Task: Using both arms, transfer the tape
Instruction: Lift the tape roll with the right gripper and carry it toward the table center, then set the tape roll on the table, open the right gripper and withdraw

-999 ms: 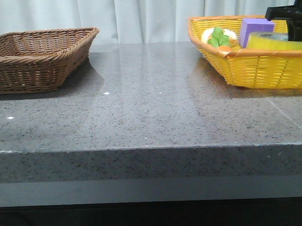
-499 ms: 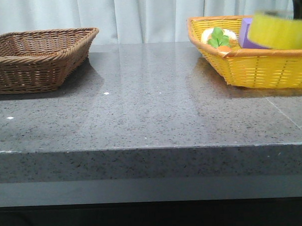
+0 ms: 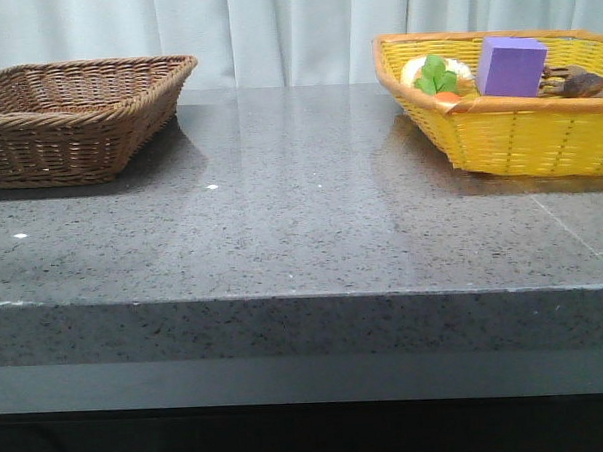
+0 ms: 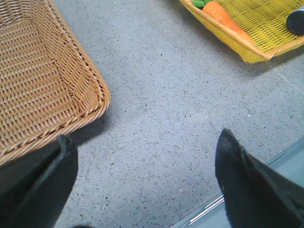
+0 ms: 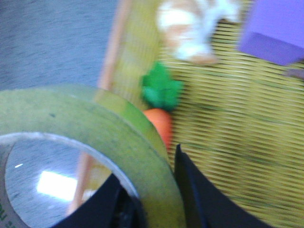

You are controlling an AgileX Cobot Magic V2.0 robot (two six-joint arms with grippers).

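Your right gripper (image 5: 147,199) is pinching the tape (image 5: 90,137) high above the yellow basket (image 3: 508,137) with its purple block (image 3: 510,65) and carrot (image 5: 159,124), while your left gripper (image 4: 145,185) hangs spread wide over the table (image 3: 301,206) beside the brown basket (image 4: 42,80).

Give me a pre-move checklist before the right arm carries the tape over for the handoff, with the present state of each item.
1. Tape held by the right gripper: ok; a finger passes through the roll's hole and the wall sits between the fingers.
2. Tape lifted clear of the yellow basket: ok; only its lower edge shows at the top of the front view.
3. Left gripper ready to receive: ok; jaws wide apart, nothing between them.
4. Tabletop between the baskets free of obstacles: ok.
5. Brown basket has room: ok; nothing visible inside it.
6. Firmness of the grip: cannot tell; the right wrist view is blurred.
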